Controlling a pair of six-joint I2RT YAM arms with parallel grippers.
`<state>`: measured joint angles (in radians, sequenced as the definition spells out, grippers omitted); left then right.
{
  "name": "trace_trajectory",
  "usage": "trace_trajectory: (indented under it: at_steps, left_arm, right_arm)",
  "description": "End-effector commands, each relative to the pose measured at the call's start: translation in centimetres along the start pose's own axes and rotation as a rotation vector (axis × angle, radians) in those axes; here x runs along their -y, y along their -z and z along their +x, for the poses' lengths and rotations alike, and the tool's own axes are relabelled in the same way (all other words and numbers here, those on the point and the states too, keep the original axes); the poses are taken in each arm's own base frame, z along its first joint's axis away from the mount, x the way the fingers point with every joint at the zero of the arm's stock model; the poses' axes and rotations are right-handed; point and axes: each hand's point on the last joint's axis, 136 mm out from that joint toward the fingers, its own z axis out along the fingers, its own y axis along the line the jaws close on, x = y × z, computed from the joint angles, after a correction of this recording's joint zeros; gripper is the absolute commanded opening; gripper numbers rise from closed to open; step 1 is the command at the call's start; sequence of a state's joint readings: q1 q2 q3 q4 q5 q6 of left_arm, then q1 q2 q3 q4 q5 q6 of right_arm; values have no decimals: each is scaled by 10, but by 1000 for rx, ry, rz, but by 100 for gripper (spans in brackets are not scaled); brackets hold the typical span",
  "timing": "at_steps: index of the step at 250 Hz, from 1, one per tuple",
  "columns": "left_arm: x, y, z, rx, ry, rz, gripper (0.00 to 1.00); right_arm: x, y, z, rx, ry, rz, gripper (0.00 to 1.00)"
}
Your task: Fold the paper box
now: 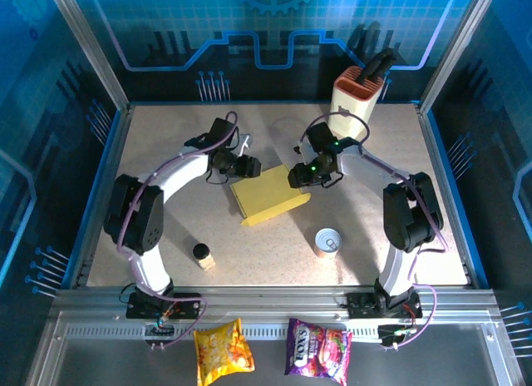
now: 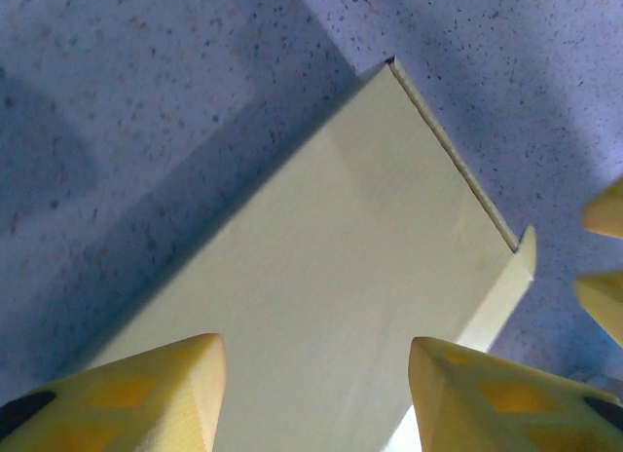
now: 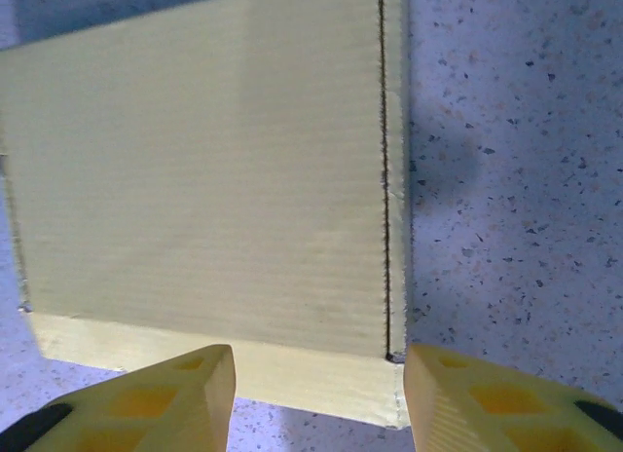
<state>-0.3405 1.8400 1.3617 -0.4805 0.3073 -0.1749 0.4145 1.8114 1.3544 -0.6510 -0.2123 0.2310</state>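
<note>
I get a bright, even top view: light from above falls on the speckled beige tabletop (image 1: pixel 166 145), the arms throw soft shadows, and the walls around glow blue. My left wrist view has a bluish cast, with a broad dark shadow left of the flat yellow cardboard box (image 2: pixel 341 277). The yellow fingertips (image 2: pixel 165 398) of the left gripper (image 2: pixel 316 343) look soft, out of focus. In the right wrist view the box's ribbing is sharp, a shadow lies beside its right edge, and the right gripper (image 3: pixel 319 350) blurs.

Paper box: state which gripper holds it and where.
Neither. The left gripper and right gripper stand open over the paper box, gripping nothing.
</note>
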Motion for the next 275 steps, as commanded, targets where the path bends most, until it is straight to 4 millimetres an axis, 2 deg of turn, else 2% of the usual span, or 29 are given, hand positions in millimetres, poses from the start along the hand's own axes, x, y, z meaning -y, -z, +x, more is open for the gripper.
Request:
trace_trajectory:
  at_steps: [1,54,91,111,148,197,245,275]
  left_arm:
    - [0,-15,0,-74,-97,24,53]
    - [-8,-53,-6,-146,-140,55,53]
    - [-13,-68,-12,-151,-167,60,54]
    - [-9,-73,-11,-163,-181,95,53]
    - [8,-71,-4,-184,-209,200,47]
    - [33,-57,5,-187,-244,344,44]
    - [10,-50,0,-158,-263,179,40]
    - [6,-46,2,-154,-273,145,35]
  right_arm:
    - [0,13,-2,33,-10,-27,51]
    - [3,18,2,25,-15,-16,51]
    - [2,22,3,27,-12,-15,51]
    - [2,24,3,27,-11,-13,51]
    - [2,28,3,33,-8,-8,51]
    - [-1,32,2,44,2,-14,51]
    - [-6,37,3,60,56,-35,52]
    - [-6,38,3,62,67,-38,52]
